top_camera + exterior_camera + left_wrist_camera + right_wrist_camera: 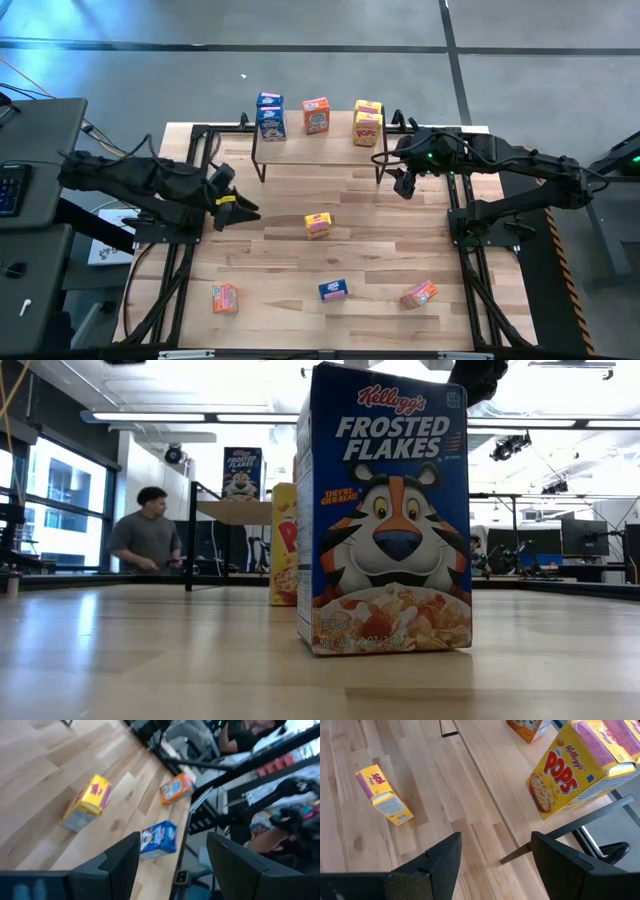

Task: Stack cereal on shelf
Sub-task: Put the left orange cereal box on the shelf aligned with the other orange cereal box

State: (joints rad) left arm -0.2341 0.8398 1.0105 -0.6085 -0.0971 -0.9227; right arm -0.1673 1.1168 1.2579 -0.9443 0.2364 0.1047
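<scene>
The shelf (340, 142) stands at the table's far edge. On its top are two blue cereal boxes (270, 116), an orange-red one (316, 115) and two yellow ones (367, 122). On the table lie a yellow box (318, 224), a blue box (333, 290) and two orange-red boxes (224, 298) (419, 294). My left gripper (238, 206) hangs open over the table's left side, above and left of the yellow box (87, 802). My right gripper (405, 186) hangs open by the shelf's right end, near the yellow boxes (575, 767). Neither holds anything.
Black frame rails (190, 230) run along both sides of the table. In the low view the blue box (385, 510) stands upright close to the camera, with the yellow box (284, 545) behind it. A person (145, 538) is in the room beyond the table.
</scene>
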